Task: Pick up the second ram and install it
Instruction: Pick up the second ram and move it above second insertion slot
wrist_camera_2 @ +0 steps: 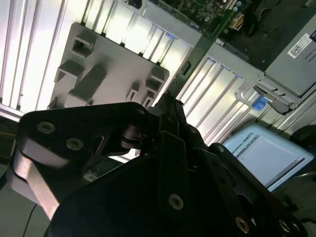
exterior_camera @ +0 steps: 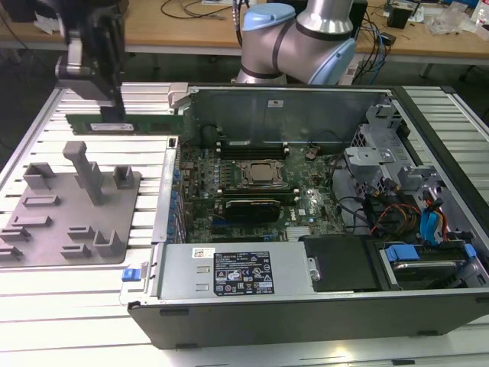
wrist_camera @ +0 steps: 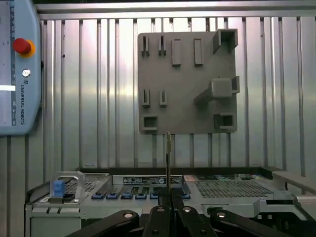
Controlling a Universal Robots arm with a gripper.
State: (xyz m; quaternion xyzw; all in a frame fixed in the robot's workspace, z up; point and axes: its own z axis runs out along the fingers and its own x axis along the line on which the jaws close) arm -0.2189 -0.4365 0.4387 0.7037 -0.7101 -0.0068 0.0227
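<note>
**Second ram clamped in the gripper, held level beside the open case**

In the upper left of the exterior view, the gripper (exterior_camera: 113, 113) has its fingers closed on the top edge of the second ram (exterior_camera: 126, 123). The green stick stands on edge with its broad face and pale label toward the camera. Its long axis runs level across the frame. One end points to the exterior view's left, and the other reaches over the computer case (exterior_camera: 306, 313) wall.

The stick is apart from the grey fixture plate (exterior_camera: 72, 206), which lies lower in the frame on the slatted table (exterior_camera: 76, 313). To the right, inside the case, the silver processor (exterior_camera: 256, 174) sits on the motherboard.

In the first wrist view the ram (wrist_camera: 168, 158) shows edge-on — a thin line running straight out from the closed gripper (wrist_camera: 168, 195) toward the fixture plate (wrist_camera: 187, 79). In the second wrist view it (wrist_camera_2: 190, 64) is a narrow dark strip slanting away from the gripper (wrist_camera_2: 168, 101).
</note>
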